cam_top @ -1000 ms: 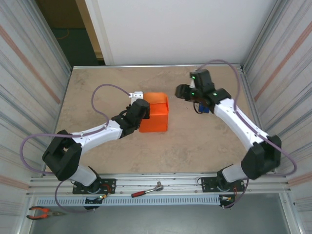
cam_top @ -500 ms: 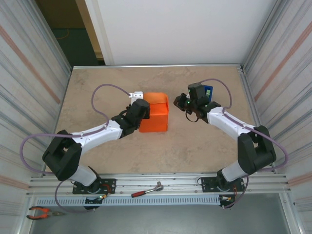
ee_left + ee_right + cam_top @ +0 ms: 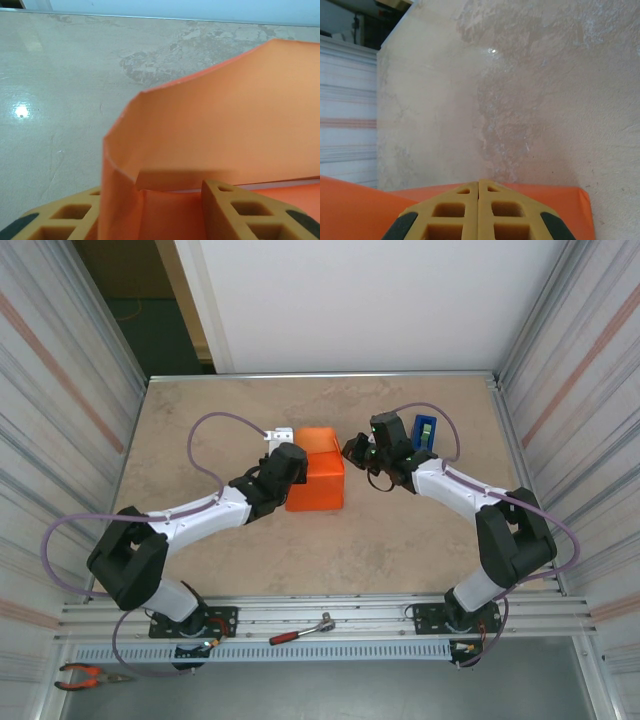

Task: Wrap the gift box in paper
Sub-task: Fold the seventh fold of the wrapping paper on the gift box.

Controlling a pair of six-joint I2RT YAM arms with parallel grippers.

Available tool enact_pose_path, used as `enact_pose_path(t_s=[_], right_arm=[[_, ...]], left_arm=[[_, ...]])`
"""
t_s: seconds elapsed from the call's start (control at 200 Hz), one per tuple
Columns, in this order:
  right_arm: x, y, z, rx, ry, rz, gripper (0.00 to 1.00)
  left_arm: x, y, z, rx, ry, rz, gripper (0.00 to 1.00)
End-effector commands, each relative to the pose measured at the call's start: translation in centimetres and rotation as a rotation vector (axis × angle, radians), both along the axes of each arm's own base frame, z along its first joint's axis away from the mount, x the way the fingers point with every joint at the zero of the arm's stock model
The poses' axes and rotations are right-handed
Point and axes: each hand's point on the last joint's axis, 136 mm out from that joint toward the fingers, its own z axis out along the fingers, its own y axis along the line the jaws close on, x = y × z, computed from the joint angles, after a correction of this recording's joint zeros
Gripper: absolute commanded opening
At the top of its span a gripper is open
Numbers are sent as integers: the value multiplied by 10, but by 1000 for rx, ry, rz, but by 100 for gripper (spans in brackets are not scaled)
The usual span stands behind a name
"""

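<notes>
Changes since a second ago:
- right gripper (image 3: 352,448) has come down and in a short way to the parcel's right edge, and its jaws have gone from parted to fully together.
- blue tape dispenser (image 3: 423,432) is now left upright on the table (image 3: 200,420), just behind that arm.
- left arm and parcel are unmoved.

Items, near to far:
- pliers (image 3: 90,675) and ratchet wrench (image 3: 300,630), both on the front rail.
- paper (image 3: 318,480), orange, forms a box-shaped parcel at mid-table.
- left gripper (image 3: 285,465) is at the parcel's left side. Its jaws are half spread, with a raised paper flap (image 3: 225,115) standing between the fingers (image 3: 240,210).
- right gripper's tips (image 3: 479,182) sit over the orange edge (image 3: 360,210).
</notes>
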Motion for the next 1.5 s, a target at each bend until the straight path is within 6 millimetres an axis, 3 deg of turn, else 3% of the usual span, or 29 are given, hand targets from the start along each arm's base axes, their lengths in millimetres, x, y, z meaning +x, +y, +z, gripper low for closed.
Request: enact_pose_path(t_s=[0.0,0.441,0.827,1.258,1.493], right_arm=[[3,13,28,25,-67,27,0],[-5,16,36,-46,-116,26,0],[-9,-1,47,-103,-188,-39,0],[-21,13,21,-64,-144,-37,0],[-29,32,9,-48,-136,-10,0]], left_arm=[[-15,1,-37,76,113,-33,46],[-15,1,-37,75,111,-35,45],[-15,0,-37,73,112,-36,45],[-15,0,-37,72,112,-34,45],[-15,0,-35,68,108,-33,45]])
